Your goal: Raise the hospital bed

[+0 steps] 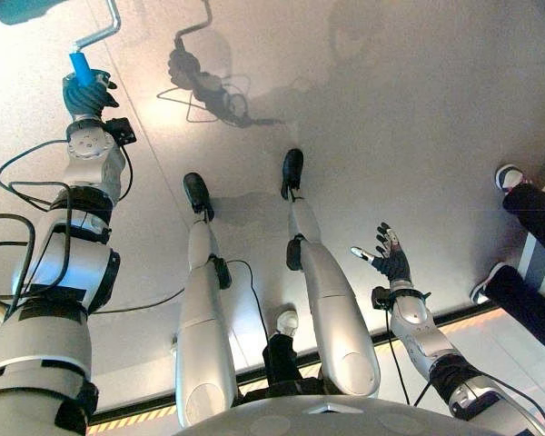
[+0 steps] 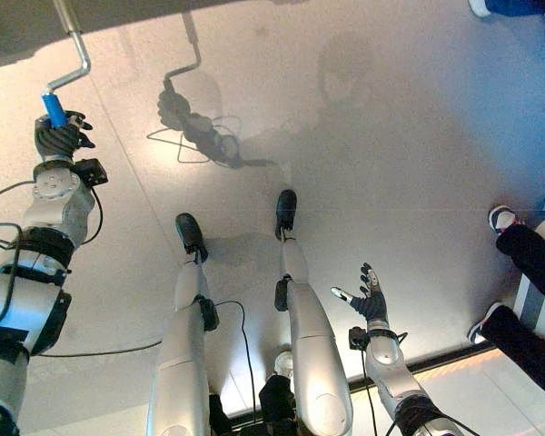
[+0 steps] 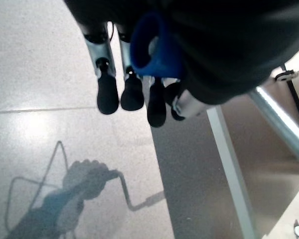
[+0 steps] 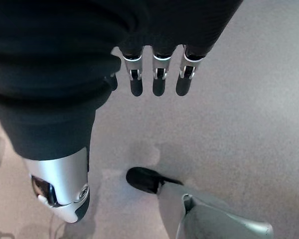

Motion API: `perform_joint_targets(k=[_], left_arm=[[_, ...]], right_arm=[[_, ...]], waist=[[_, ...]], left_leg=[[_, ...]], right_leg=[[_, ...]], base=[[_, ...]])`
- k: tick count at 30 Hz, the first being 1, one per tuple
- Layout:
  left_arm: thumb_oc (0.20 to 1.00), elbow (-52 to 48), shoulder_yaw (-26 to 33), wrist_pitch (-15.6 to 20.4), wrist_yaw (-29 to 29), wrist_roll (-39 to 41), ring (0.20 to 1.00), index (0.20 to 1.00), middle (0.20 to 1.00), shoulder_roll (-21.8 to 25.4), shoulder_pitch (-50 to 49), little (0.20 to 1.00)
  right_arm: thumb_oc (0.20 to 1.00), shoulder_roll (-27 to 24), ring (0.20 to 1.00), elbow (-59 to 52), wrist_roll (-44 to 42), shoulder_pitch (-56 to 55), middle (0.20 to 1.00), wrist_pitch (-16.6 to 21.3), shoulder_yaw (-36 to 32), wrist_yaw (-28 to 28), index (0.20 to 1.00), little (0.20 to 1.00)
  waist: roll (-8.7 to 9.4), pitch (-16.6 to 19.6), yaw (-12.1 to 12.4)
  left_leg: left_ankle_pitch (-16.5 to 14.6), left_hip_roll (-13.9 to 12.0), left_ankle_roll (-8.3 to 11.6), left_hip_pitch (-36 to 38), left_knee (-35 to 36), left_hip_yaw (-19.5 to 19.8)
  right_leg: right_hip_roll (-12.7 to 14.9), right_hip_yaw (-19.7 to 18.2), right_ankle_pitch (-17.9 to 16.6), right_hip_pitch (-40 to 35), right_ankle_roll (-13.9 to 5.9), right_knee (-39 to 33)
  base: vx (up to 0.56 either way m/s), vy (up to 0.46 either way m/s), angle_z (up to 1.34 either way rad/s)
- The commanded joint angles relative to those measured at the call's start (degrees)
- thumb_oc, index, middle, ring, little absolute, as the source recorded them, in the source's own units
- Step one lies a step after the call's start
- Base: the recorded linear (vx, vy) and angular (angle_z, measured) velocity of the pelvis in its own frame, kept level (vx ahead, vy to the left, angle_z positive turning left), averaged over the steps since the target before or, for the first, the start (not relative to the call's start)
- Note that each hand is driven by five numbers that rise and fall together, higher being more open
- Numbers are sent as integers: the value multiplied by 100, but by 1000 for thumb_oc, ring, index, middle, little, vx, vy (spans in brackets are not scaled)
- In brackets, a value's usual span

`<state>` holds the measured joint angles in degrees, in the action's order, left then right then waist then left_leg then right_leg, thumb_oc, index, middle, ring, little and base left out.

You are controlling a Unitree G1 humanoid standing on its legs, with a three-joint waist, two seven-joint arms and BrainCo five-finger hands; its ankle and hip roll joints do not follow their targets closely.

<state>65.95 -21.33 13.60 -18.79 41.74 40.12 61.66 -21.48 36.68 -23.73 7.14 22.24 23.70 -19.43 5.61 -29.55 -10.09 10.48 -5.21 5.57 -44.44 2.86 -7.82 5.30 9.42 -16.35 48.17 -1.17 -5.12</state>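
Observation:
A silver crank [image 1: 102, 33] with a blue grip [image 1: 80, 69] sticks out from the bed's edge [image 1: 18, 9] at the upper left. My left hand [image 1: 84, 94] is curled round the blue grip [image 3: 154, 47], arm stretched up toward it. In the right eye view the same crank [image 2: 75, 56] and left hand [image 2: 59, 137] appear at the upper left. My right hand [image 1: 389, 258] hangs low on the right with fingers [image 4: 158, 79] spread and straight, holding nothing, far from the crank.
A person's legs and shoes [image 1: 527, 245] stand at the right edge. A dark strip with yellow marking [image 1: 454, 318] runs along the floor near the bottom. The crank's metal arm [image 3: 281, 124] passes beside my left hand.

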Motion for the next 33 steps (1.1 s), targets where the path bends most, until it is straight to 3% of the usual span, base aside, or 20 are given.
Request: perform_joint_targets(k=[1, 2, 26, 33], left_arm=[[200, 136, 67, 172, -134, -240, 200, 200, 200, 373, 435, 200], [200, 140, 21, 166, -146, -278, 200, 200, 200, 350, 499, 200], [200, -4, -52, 178, -364, -438, 200, 200, 200, 62, 1027, 200], [200, -411, -101, 323, -272, -212, 200, 200, 200, -362, 955, 200]], right_arm=[[1000, -250, 1000, -112, -9, -316, 1000, 114, 5, -150, 1000, 1000], [1000, -267, 1000, -151, -5, -323, 1000, 115, 13, -151, 1000, 1000], [1000, -438, 1000, -1023, 107, -538, 1000, 276, 100, -157, 1000, 1000], [1000, -466, 1000, -845, 132, -684, 1000, 265, 24, -183, 1000, 1000]], waist=[[81, -24, 83], [69, -24, 75], [64, -24, -564], [-121, -24, -654]], left_leg=[[-161, 210, -111, 133, 214, -120], [-332, 187, -75, 225, 214, -93], [-437, -132, 21, 292, 214, -1038], [-403, -160, 57, 481, 214, -1174]], right_leg=[[317, 33, 209, -240, -855, 12], [278, -32, 343, -310, -905, 12], [-251, -961, 223, 501, -971, 208], [-373, -1063, 331, 494, -920, 393]], base=[[11, -28, -11], [11, -38, -14], [22, -43, -13], [31, -84, -15]])
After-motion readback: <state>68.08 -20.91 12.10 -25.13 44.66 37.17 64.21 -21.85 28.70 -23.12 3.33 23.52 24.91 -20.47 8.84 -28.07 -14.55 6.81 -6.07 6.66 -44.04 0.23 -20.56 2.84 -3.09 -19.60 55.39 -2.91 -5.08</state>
